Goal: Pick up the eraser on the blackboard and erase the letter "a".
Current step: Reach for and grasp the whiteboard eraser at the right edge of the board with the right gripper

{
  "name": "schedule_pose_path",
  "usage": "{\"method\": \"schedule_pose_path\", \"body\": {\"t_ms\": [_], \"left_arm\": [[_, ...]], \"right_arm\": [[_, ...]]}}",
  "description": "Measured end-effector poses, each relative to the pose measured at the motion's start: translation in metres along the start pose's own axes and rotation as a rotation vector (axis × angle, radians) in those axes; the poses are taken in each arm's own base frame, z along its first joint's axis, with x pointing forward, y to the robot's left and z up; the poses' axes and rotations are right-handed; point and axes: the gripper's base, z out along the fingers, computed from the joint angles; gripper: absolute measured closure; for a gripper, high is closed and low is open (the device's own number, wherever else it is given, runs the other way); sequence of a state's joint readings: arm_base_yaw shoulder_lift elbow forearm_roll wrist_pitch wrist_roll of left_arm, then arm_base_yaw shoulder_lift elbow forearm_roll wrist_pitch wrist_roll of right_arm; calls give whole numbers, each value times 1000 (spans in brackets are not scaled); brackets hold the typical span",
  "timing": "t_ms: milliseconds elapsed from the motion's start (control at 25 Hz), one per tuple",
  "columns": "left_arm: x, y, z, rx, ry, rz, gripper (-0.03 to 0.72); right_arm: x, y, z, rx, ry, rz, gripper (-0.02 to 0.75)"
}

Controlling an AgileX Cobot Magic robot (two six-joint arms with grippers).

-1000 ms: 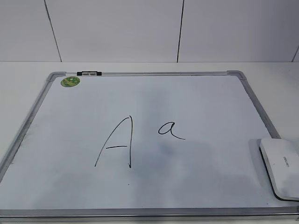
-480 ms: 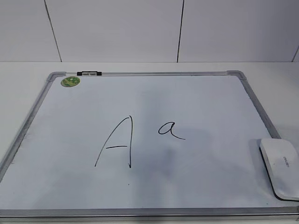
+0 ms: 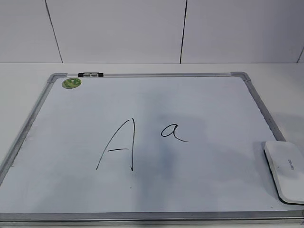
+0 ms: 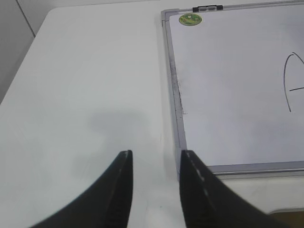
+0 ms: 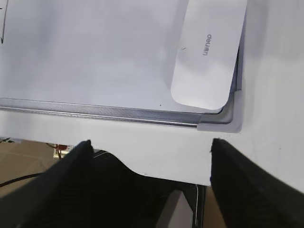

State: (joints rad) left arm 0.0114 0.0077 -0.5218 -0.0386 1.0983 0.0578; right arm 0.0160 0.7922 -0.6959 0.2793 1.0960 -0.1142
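table [image 3: 28, 71]: white surface, carries the board; its near edge shows in the right wrist view with floor below it.
blackboard [image 3: 209, 99]: large white board in a grey metal frame with rounded corners, lying flat on the table and filling most of the exterior view; faint grey smudging across the writing area.
capital "a" [image 3: 118, 145]: big angular black letter, left of the board's middle; only its left stroke shows at the edge of the left wrist view.
eraser [image 3: 285, 171]: white rounded block with small grey lettering, lying flat on the board's near right corner, its long side along the right frame; in the right wrist view [image 5: 209, 52] it sits tight into that corner.
letter "a" [image 3: 173, 131]: small lowercase black mark with a loop and tail, just right of the capital, well apart from the eraser, unerased.
left gripper [image 4: 154, 159]: over bare table just left of the board's near left corner, fingers set narrowly apart, holding nothing.
right gripper [image 5: 149, 147]: off the table's near edge below the eraser's corner, fingers spread wide, holding nothing.
clip [image 3: 90, 74]: small black piece on the far frame, left part.
green sticker [image 3: 71, 83]: round, in the far left corner just below the clip.
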Motion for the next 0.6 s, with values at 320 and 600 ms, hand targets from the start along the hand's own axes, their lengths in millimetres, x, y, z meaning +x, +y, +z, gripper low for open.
{"method": "schedule_pose_path", "body": {"t_ms": [320,600], "left_arm": [[0,0,0,0,0,0,452],[0,0,0,0,0,0,452]], "right_arm": [[-20,-5,20,10,159,64,82],[-32,-10,38,27,261,138,81]]}}
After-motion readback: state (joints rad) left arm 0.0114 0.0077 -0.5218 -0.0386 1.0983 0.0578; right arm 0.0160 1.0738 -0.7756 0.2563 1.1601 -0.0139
